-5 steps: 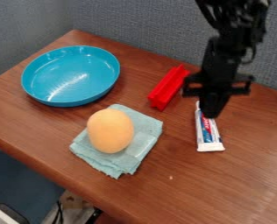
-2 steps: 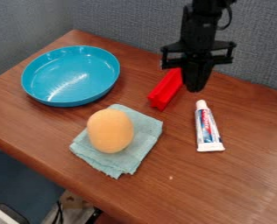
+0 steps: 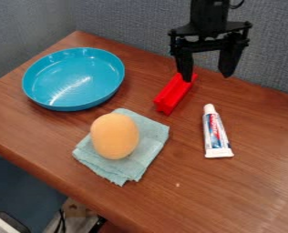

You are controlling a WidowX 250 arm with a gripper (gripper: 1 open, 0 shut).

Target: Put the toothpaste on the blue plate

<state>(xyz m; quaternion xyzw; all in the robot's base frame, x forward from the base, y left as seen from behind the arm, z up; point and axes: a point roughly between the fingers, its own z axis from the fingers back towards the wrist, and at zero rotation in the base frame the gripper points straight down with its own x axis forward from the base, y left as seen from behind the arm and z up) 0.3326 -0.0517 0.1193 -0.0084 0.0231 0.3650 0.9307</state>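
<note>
**Toothpaste lies on the table, gripper spread behind it**

Camera view: The gripper hangs at about one o'clock from the table's middle, pointing down, its two black fingers spread wide with nothing between them. The toothpaste lies flat on the wooden table at about four o'clock, cap toward the far edge, in front of the gripper and apart from it. The blue plate sits at ten o'clock, well apart from the tube. A red block lies just beside the toothpaste, at its eleven o'clock. An orange ball rests on a pale teal cloth at seven o'clock.
</note>
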